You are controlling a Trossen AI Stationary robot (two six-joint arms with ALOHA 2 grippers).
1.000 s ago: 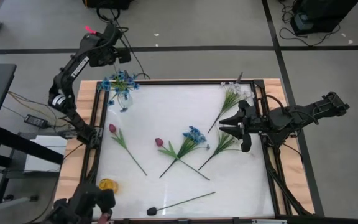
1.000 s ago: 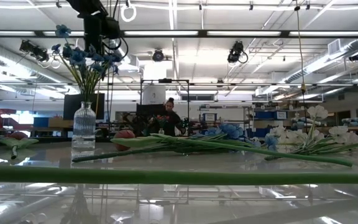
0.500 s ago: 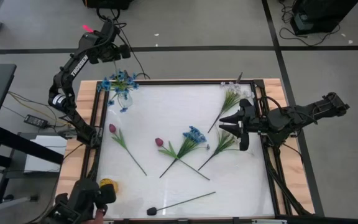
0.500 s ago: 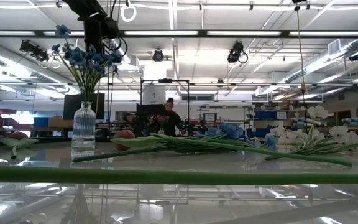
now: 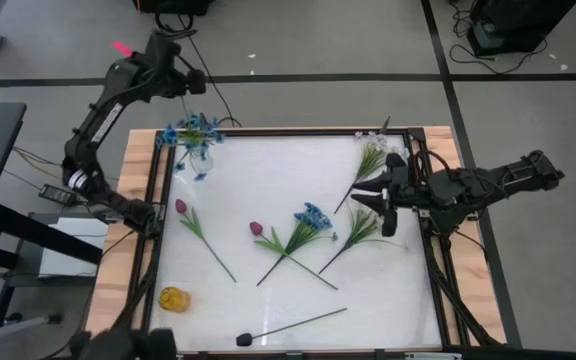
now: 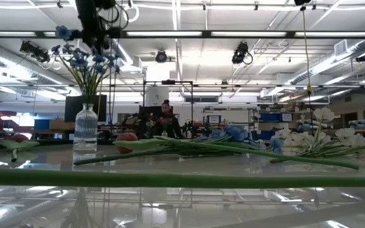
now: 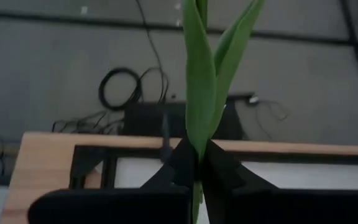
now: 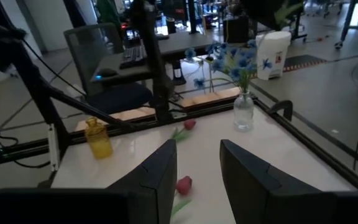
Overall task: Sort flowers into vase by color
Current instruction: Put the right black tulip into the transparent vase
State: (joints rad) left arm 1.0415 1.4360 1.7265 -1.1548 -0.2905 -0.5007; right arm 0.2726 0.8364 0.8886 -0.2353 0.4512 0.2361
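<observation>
A clear glass vase [image 5: 197, 158] at the table's far left holds blue flowers [image 6: 84, 58]. High above it, my left gripper [image 7: 196, 165] is shut on two long green leaves [image 7: 199, 81]; their flower is out of view. On the table lie a blue flower [image 5: 313, 215], two pink tulips [image 5: 181, 207] [image 5: 256, 229], two white sprays [image 5: 380, 150] [image 5: 363, 225] and a dark bud [image 5: 244, 340]. My right gripper [image 5: 371, 213] hovers open at the table's right, over the nearer white spray, touching nothing. My left gripper pinches the two green leaves at their lower ends [image 7: 196, 152] between its two fingers. The leaves run straight on from the fingertips, side by side, lifted clear of the table and the vase. Which flower they belong to does not show.
A small yellow vase [image 5: 173, 297] stands at the table's near left. A black frame and wooden boards [image 5: 138, 160] edge the white tabletop. The dark bud's long stem [image 5: 298, 322] lies along the near edge. A person [image 6: 163, 120] shows in the room beyond.
My left arm has risen nearly straight up, above the blue flowers in the vase, which stay put. A dark figure at the near left corner has drawn back from the yellow vase.
</observation>
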